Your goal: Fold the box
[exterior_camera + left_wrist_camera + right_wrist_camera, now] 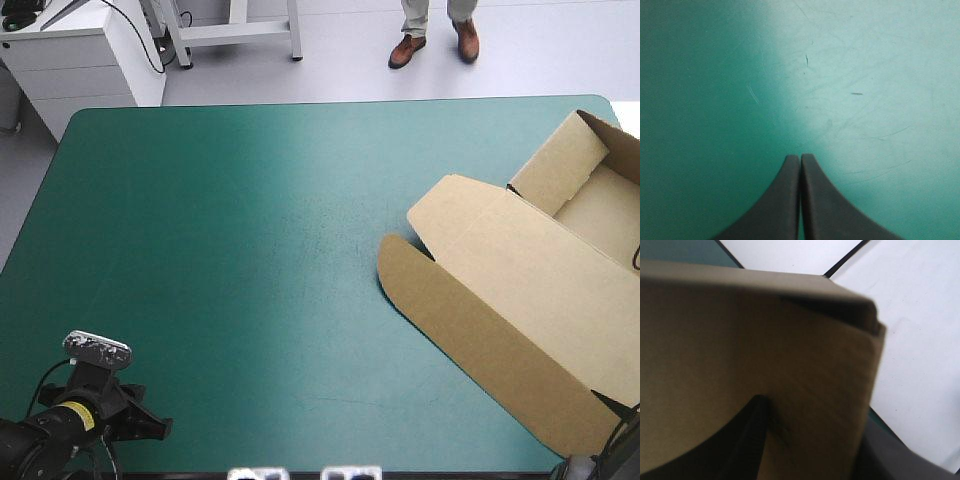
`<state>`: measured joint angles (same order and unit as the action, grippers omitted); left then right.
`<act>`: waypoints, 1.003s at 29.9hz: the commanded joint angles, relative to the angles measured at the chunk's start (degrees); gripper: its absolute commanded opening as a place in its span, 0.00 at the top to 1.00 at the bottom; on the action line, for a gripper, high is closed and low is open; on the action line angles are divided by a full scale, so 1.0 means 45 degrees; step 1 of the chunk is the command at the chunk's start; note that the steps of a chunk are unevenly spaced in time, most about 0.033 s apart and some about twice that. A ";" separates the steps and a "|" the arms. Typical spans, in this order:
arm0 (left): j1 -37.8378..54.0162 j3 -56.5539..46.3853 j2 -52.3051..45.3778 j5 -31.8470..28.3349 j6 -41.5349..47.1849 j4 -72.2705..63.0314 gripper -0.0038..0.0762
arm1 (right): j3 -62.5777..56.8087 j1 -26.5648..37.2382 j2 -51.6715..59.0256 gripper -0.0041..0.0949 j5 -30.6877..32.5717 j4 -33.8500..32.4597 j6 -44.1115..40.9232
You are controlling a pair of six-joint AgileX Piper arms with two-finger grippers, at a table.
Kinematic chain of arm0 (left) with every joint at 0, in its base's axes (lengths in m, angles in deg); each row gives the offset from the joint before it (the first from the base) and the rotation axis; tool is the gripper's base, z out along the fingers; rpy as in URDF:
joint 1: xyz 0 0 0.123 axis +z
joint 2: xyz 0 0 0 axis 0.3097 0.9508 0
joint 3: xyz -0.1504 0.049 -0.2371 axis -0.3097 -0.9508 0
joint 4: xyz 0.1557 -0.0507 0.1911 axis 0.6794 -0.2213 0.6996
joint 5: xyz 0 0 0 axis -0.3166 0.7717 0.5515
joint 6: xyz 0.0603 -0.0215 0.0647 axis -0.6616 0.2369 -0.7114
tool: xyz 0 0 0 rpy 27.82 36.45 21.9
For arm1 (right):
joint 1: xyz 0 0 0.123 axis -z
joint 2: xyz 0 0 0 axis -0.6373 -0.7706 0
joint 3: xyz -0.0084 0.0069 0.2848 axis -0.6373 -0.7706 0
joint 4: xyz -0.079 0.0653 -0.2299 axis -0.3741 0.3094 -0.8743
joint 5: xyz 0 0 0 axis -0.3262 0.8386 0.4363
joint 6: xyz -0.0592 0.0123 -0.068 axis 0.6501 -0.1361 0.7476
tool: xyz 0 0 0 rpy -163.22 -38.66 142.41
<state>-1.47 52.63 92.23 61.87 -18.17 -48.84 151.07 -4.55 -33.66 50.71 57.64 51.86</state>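
Note:
The brown box (520, 290) lies at the table's right side. Its broad lid panel is flat, and a raised wall (560, 160) stands at the tray's far end. In the right wrist view a box wall (765, 340) fills the picture. My right gripper (810, 425) is partly open around that wall, with one black finger (752, 440) in front of the board and the other behind it. My left gripper (150, 425) sits near the table's front left corner, far from the box. It is shut (800, 157) over bare cover, holding nothing.
The teal-green cover (250, 250) stretches between my left gripper and the box. The box reaches the table's right edge, and pale floor (920, 340) shows past it. A white cabinet (80, 60) stands beyond the far left corner.

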 commanded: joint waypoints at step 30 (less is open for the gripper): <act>-0.0014 0.0349 0.0076 -0.0571 0.0004 0.0001 0.96 | 0.0338 -0.0737 0.7816 0.88 0.0180 0.5880 0.2527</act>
<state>-1.47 52.63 92.23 61.71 -18.33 -48.84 151.07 -6.06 -2.99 51.28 82.66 62.25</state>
